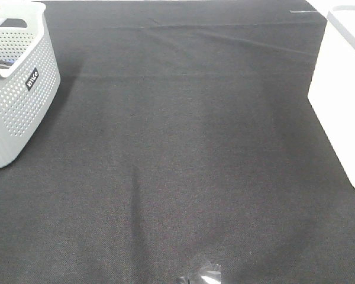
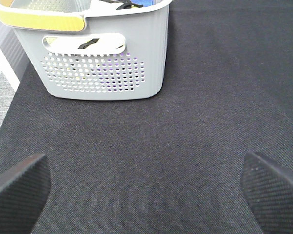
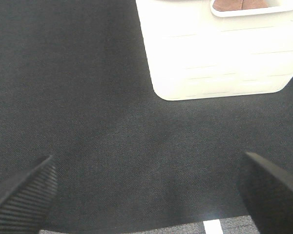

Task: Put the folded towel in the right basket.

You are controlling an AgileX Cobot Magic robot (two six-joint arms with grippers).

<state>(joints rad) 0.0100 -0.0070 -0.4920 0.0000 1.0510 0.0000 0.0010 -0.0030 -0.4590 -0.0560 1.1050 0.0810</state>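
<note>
Well, from the high camera I see a black cloth [image 1: 183, 154] filling the frame, with a grey perforated basket [image 1: 18, 89] at the upper left and the white basket [image 1: 346, 89] along the right edge. No arm shows in that view, only a blurred glint at the bottom centre that I cannot identify.

On my left wrist feed the left gripper [image 2: 146, 187] is spread wide, its tips at the two lower corners, nothing between them but cloth; the grey basket sits at the top of that frame. The right gripper [image 3: 146, 187] is likewise spread and empty, with the white basket at the upper right of its frame. Through that basket's handle opening I see something brownish, which may be the folded towel [image 3: 239, 5], though too little shows to be sure. No towel lies on the cloth.

My read: the placing looks done, or nearly. Next I would confirm the towel sits fully inside before parking both arms.
</note>
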